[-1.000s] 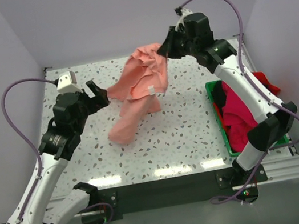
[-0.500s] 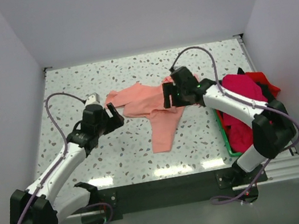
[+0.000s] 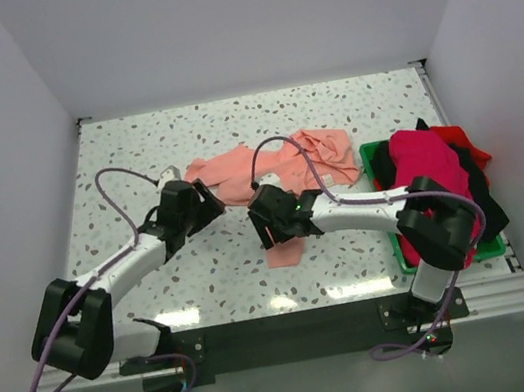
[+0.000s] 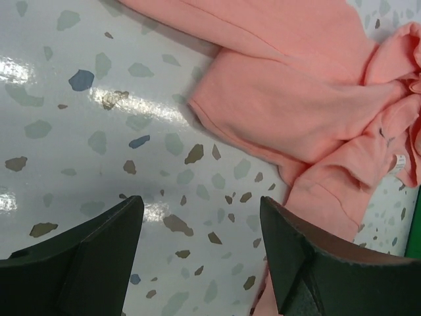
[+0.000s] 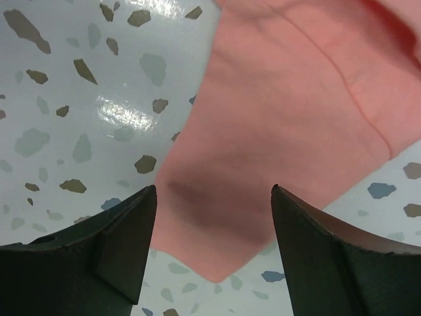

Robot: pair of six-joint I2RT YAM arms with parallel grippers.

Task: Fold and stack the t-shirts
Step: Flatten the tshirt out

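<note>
– Cloth first: where is the salmon-pink t-shirt [image 3: 282,167]?
– Crumpled on the bench [image 3: 132,148], about mid-way across. Its bulk is bunched toward the far right, one flap spreads left, and a narrow tail runs toward the near edge. A small white label [image 4: 397,163] shows among the folds.
– Is anything holding it?
– No. The right jaws are spread wide, hanging low over the tip of that near tail. In the right wrist view the pink corner lies flat between the two fingers [image 5: 99,243], touching neither.
– And the left jaws?
– Also apart and holding nothing. They sit just beside the left flap, over bare speckled bench, with the shirt's edge just ahead of the fingers [image 4: 92,257].
– The other shirts?
– Heaped in the green tray [image 3: 368,152] at the right edge of the bench. The magenta t-shirt [image 3: 429,161] lies on top, the red t-shirt [image 3: 461,143] peeks out at the far right, and the black t-shirt [image 3: 485,185] is beneath. The pink shirt's right end lies just beside the tray's left rim.
</note>
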